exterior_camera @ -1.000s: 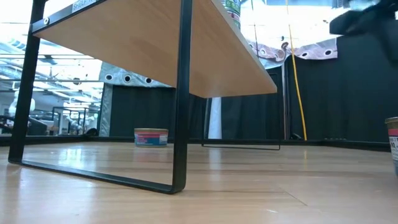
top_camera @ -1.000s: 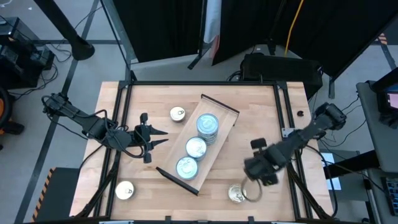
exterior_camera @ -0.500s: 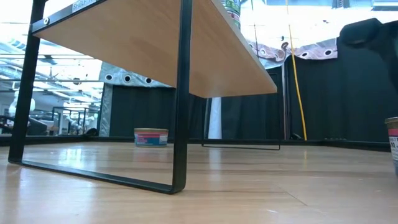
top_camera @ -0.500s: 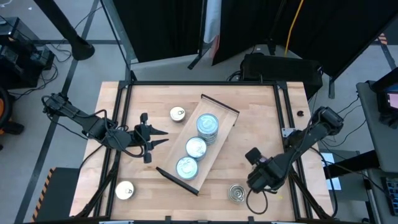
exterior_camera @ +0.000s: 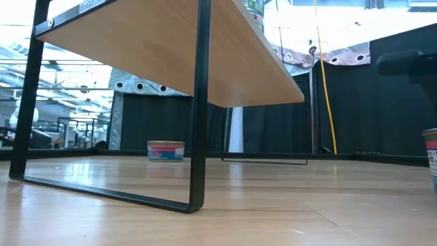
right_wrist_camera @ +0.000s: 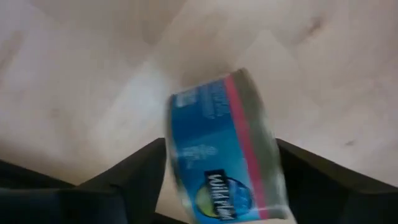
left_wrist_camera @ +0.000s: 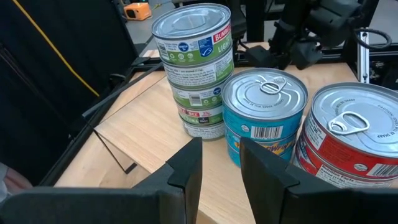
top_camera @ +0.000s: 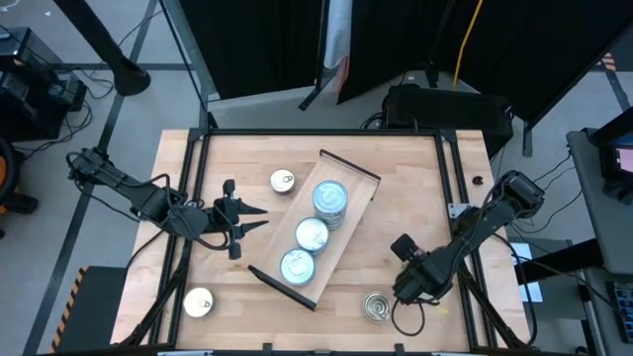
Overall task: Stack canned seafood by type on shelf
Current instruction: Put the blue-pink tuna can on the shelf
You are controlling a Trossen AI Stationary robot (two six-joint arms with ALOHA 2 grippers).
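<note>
The right gripper (top_camera: 413,287) is closing on a blue tin (top_camera: 376,307) between its fingers; the left gripper (top_camera: 249,219) waits near the shelf (top_camera: 351,208), fingers a little apart, pinching nothing.

**Tabletop and shelf: what sits where**

You are looking at a butcher-block tabletop (top_camera: 396,188) framed by a dark metal rail. The shelf (top_camera: 348,213), a long pale board with dark end rails, lies diagonally across its middle. On the shelf you have three stacks in a row: a far stack (top_camera: 329,198), a middle stack (top_camera: 313,234) and a near stack (top_camera: 297,265), all with blue-toned tops. Directly on the tabletop you see three loose tins: one pale-topped tin (top_camera: 283,181) just left of the shelf's far end, another pale tin (top_camera: 199,303) at the near left corner, and a pull-tab tin (top_camera: 377,307) near the front edge, right of the shelf.
</note>
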